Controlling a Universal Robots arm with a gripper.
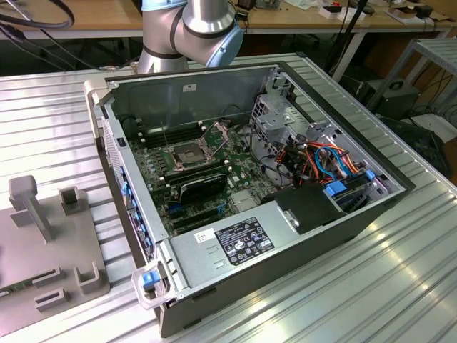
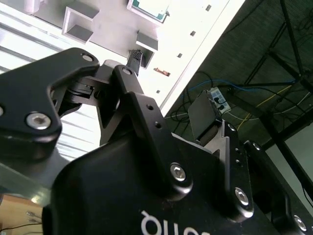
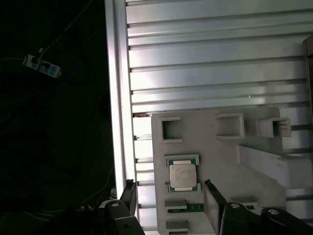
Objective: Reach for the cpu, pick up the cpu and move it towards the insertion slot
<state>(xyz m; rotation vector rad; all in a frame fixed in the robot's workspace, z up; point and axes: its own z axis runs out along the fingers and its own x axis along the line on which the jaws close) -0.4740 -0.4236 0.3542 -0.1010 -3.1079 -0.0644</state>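
CPU (image 3: 183,176) lies flat in a shallow nest on a grey holder plate (image 3: 220,147), which rests on the ribbed metal table (image 3: 205,63) close to the table's edge. Nothing touches it. The work looks to be at the reaching step, with no grasp made yet.

In the first wrist view the gripper (image 3: 167,186) looks straight down on the plate. Its two dark fingers (image 3: 213,203) are spread wide with nothing between them, and the CPU sits in the gap between them but clearly lower down. How much height remains is hard to judge from this angle.

A clean pick would, I think, call for keeping the chip centred between the fingers and coming down level, so the pads meet two opposite edges rather than the raised rim of the nest.

The socket (image 1: 187,153) is in the open computer case (image 1: 285,236), well apart from the plate. It is a dark square framed by shiny brackets, and its metal flap seems to be lifted. In the exterior view a grey and blue arm joint (image 1: 193,25) stands behind the case
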